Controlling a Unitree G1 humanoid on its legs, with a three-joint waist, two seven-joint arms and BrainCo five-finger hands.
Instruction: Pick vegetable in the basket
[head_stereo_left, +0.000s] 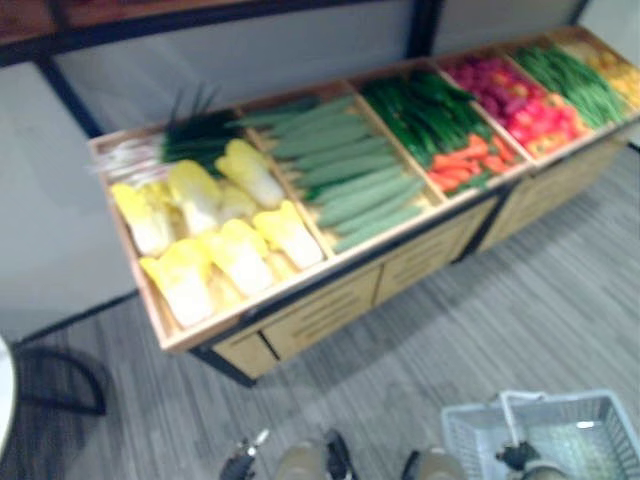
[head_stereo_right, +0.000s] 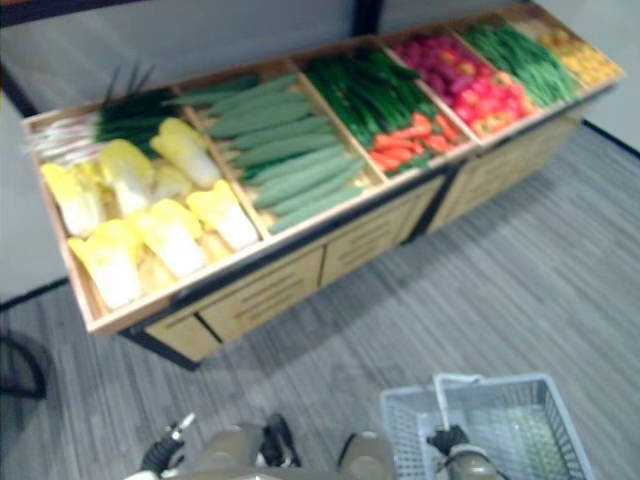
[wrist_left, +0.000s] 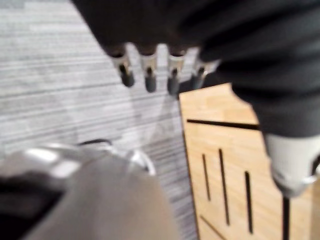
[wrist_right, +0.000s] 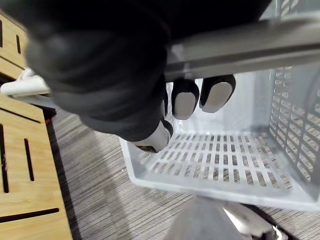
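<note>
Grey basket (head_stereo_right: 395, 425) hangs from the right robot hand (wrist_right: 185, 97), curled round its handle (wrist_right: 240, 47); left robot hand (wrist_left: 150, 70) hangs loose. A swing could bump it against the surface (head_stereo_right: 280, 290)

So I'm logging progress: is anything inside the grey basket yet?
Only the basket's bare slatted bottom shows, with no vegetable on it. The right hand, fingers curled round the handle, covers one corner, so that part cannot be checked.
</note>
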